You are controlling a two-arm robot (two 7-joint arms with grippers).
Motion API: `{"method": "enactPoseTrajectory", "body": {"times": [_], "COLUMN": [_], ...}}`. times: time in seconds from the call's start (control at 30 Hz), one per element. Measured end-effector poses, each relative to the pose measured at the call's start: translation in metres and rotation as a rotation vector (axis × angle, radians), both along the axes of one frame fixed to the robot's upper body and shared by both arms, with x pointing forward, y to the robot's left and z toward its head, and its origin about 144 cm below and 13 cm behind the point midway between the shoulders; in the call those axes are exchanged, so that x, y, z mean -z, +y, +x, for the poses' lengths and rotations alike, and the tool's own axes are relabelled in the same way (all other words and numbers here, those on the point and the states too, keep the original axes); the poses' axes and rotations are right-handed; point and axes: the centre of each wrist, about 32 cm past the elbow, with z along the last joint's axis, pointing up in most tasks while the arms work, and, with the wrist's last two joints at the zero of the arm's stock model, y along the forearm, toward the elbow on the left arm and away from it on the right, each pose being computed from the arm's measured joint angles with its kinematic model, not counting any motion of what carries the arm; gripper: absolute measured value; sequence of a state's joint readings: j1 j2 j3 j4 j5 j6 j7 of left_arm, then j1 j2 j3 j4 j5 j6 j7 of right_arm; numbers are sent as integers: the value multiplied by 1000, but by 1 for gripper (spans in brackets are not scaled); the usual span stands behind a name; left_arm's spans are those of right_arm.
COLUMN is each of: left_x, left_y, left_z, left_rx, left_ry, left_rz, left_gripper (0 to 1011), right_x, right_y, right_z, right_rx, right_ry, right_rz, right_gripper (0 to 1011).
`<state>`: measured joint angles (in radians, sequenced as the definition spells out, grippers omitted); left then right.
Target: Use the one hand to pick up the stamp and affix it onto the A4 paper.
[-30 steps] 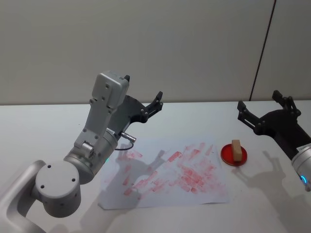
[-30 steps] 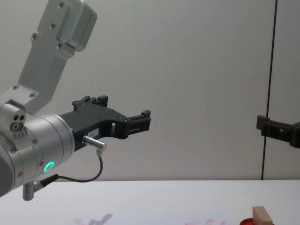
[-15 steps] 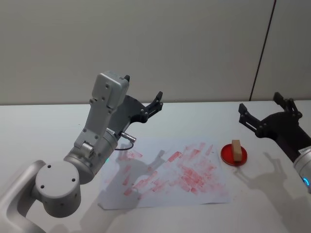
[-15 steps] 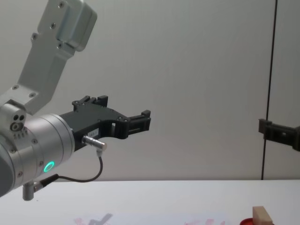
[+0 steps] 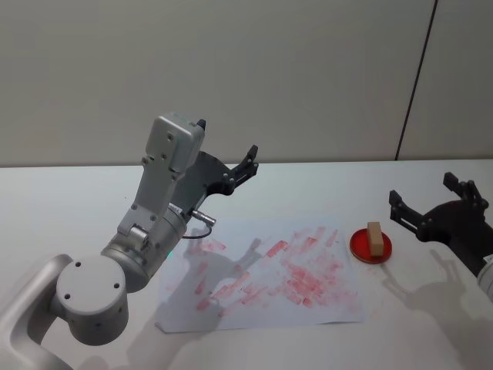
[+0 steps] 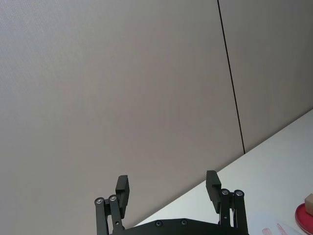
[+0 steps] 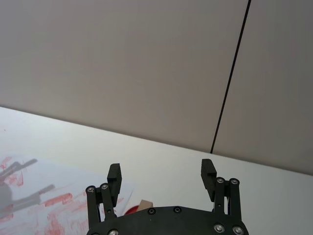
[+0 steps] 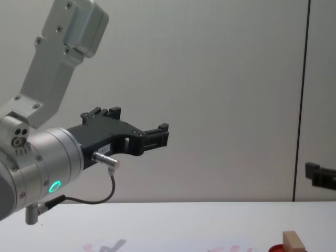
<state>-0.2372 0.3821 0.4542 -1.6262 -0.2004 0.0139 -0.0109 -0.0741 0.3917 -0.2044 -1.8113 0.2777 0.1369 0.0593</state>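
Right tool (image 5: 422, 190): jaws wide, nothing between them. Over the last second it has sunk and drawn back toward the right edge of the desk (image 5: 77, 193). In the chest view it has dropped from mid-height to low at the right margin.

It now sits beside the stamp (image 5: 374, 237), on the stamp's right and apart from it, fingers pointing that way.

Stamp unmoved: upright on the red ink pad (image 5: 358, 245), just off the right edge of the A4 paper (image 5: 231, 312), which already carries many red marks.

Left tool (image 6: 167, 180): raised above the paper's left side, jaws wide, idle.

Reading: approach phase. The drop probably brings the fingers to stamp level for a side-on grasp. No pick yet.
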Motion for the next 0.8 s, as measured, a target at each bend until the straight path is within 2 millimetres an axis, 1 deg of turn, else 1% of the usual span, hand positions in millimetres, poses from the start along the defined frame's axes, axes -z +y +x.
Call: {"method": "enactPoseTrajectory", "body": {"times": [0.37, 0.8], "left_x": [0, 0], "left_y": [0, 0], "left_z": [0, 0], "left_rx": [0, 0], "left_ry": [0, 0], "left_rz": [0, 0], "left_gripper": [1001, 1001], "right_x": [10, 28], "right_y": [11, 28], "right_z": [3, 11], "right_rx": [38, 87], "right_ry": [91, 215], "right_rz": [-11, -13], "right_gripper": [1001, 1001]}}
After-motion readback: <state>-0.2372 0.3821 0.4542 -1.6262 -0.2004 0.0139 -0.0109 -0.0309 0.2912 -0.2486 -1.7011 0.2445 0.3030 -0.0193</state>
